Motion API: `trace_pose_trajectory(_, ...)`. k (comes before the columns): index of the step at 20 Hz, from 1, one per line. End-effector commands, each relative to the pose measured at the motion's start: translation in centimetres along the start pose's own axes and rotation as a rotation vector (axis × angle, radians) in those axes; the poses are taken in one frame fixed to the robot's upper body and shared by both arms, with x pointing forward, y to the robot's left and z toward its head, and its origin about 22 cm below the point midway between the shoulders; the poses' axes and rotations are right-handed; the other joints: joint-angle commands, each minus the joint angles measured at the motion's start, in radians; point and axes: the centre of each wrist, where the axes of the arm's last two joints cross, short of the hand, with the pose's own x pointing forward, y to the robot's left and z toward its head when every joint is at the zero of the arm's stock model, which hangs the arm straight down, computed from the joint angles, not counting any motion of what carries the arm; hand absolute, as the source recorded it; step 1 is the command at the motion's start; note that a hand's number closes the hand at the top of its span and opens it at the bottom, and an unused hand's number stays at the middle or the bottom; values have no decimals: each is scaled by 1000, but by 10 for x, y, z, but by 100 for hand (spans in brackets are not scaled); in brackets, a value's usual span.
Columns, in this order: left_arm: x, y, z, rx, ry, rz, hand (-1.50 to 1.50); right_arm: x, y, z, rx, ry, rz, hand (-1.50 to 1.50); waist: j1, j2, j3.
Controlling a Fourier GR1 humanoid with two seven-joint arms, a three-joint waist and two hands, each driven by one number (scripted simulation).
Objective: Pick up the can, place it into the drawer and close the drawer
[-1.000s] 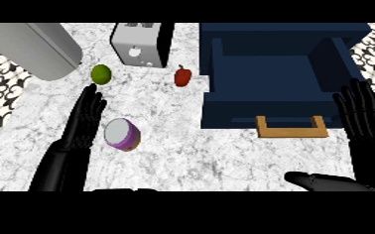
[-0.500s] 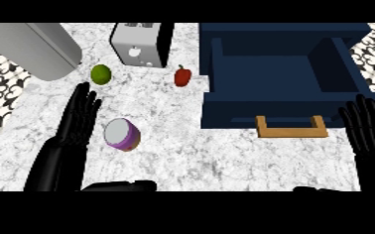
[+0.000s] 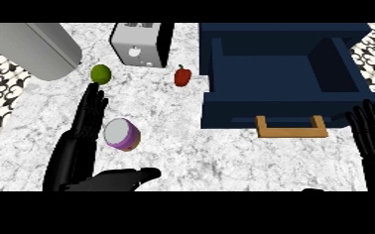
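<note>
Bright even light, faint shadows.

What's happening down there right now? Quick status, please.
Left hand open beside purple can, not gripping. Right hand open at right edge. Drawer open, nothing blocking.

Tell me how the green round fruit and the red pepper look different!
The green fruit is round and smooth, while the red pepper is taller than wide, with a small stem on top. The green fruit sits just beyond the left hand fingertips; the red pepper stands farther right, near the blue drawer. Both are small and rest on the marble counter, in front of the toaster.
</note>
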Motion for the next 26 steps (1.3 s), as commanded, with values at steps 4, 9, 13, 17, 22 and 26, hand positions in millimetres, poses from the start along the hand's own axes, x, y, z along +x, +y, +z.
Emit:
trace_pose_trajectory(4,-31,19,-10,2,8,9,-150,-4,0,0,0,-6,1,-150,1,0,0)
trace_pose_trajectory(9,-44,4,-10,19,20,0,-150,-1,-5,-3,10,-2,8,-150,1,0,0)
trace_pose_trajectory(13,-83,13,-13,52,37,-13,-150,-8,-14,0,-7,-11,15,-150,0,0,0)
trace_pose_trajectory(17,-100,42,-25,69,36,-19,-150,12,-14,10,-5,-9,12,-150,-3,0,0)
trace_pose_trajectory(22,-118,55,-7,71,56,-6,-150,4,-8,4,6,-15,10,-150,1,0,0)
trace_pose_trajectory(26,-121,32,-15,80,56,-38,-150,-5,-14,-5,2,-3,6,-150,1,0,0)
